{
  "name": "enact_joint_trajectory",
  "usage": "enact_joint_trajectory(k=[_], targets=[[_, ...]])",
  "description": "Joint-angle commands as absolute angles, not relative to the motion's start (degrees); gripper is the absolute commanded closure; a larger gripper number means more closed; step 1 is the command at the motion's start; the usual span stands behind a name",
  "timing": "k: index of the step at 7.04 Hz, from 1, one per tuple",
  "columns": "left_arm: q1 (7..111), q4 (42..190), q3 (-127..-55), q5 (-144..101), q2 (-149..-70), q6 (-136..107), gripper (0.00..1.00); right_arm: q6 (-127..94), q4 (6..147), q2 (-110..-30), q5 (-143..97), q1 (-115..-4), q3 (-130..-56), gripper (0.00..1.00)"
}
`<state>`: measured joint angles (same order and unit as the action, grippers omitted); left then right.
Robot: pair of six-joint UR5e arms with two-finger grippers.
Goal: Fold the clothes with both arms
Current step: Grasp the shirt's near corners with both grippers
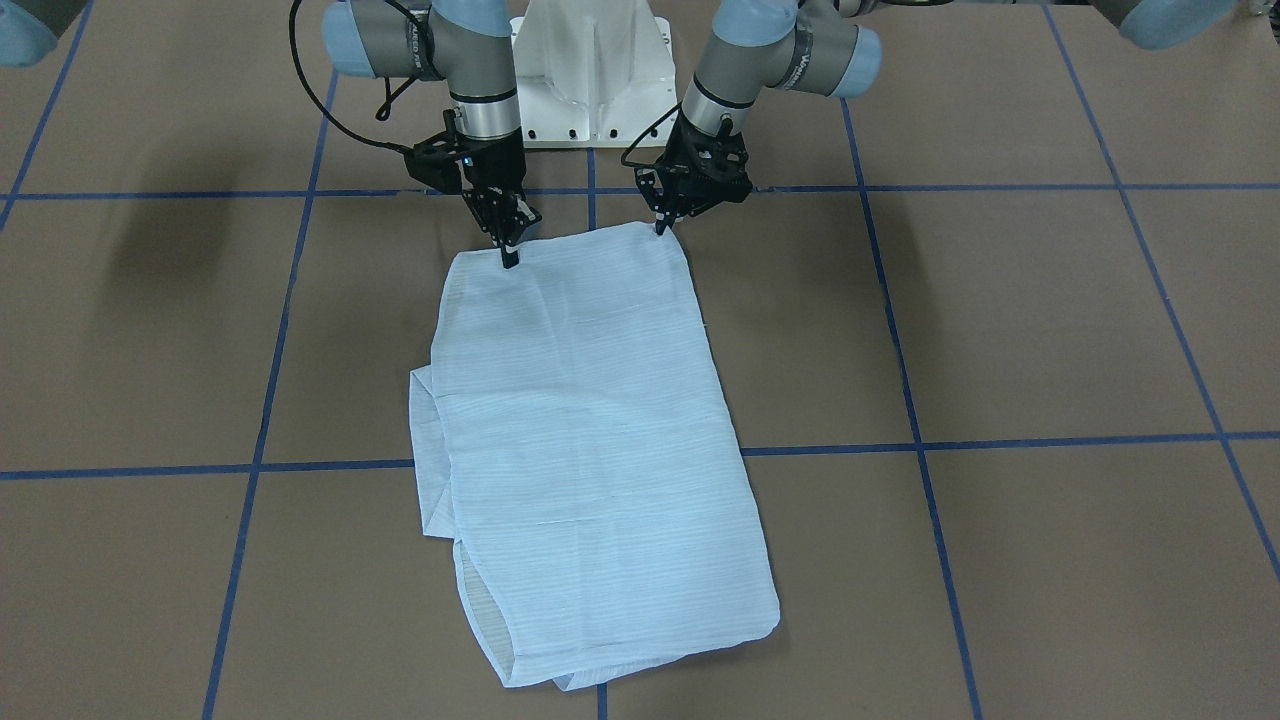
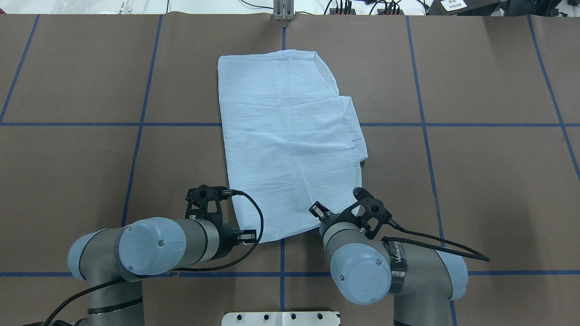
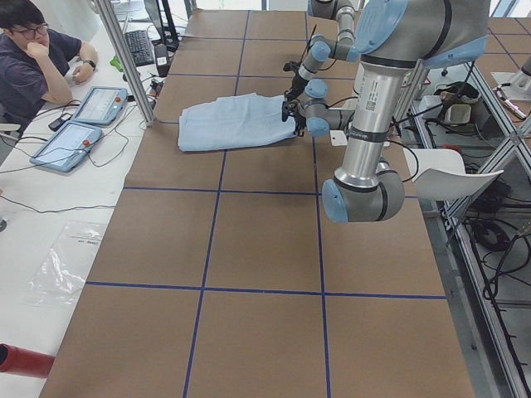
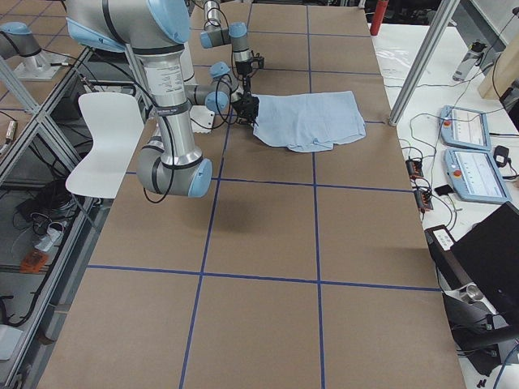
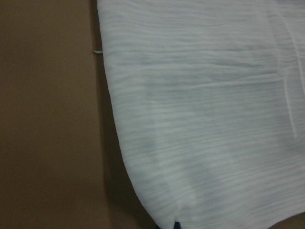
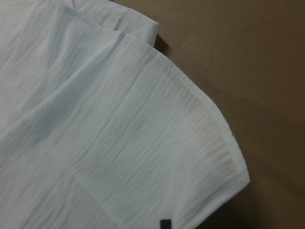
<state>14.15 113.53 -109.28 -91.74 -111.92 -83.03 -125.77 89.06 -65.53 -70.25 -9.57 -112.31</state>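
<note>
Gripping with left gripper (image 1: 661, 229) and right gripper (image 1: 510, 258), both closed on the two nearest corners of the shirt (image 1: 590, 420); lying flat on the table (image 1: 1000, 330), stretched lengthwise straight ahead, away from both grippers; neither side nearer; judged set for folding away lengthwise.

I count one shirt (image 1: 600, 420), one surface (image 1: 1000, 330), and two hands of mine: left hand (image 1: 661, 230), right hand (image 1: 510, 258). One person (image 3: 33, 66), too, with two tablets (image 3: 68, 145).
</note>
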Motion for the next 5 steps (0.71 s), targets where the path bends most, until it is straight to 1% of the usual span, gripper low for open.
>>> enact_joint_trajectory(k=[1, 2, 3, 4, 5], targets=[[14.07, 105.97, -118.34, -92.98, -111.97, -82.79, 1.00, -123.40, 99.72, -65.12, -70.49, -8.80, -124.05, 1.00], [14.06, 99.73, -124.65, -94.38, -112.06, -82.79, 1.00, -123.40, 105.32, -65.04, -70.40, -6.35, -129.58, 1.00], [13.98, 94.36, -130.11, -94.57, -112.32, -82.79, 1.00, -123.49, 112.86, -64.43, -70.31, -3.46, -136.60, 1.00], [13.97, 88.56, -136.08, -95.61, -113.02, -82.79, 1.00, -123.49, 116.94, -61.73, -70.23, -2.56, -138.67, 1.00], [14.50, 82.15, -139.27, -98.32, -115.81, -82.88, 1.00, -123.40, 119.51, -58.74, -70.14, -2.72, -138.69, 1.00]])
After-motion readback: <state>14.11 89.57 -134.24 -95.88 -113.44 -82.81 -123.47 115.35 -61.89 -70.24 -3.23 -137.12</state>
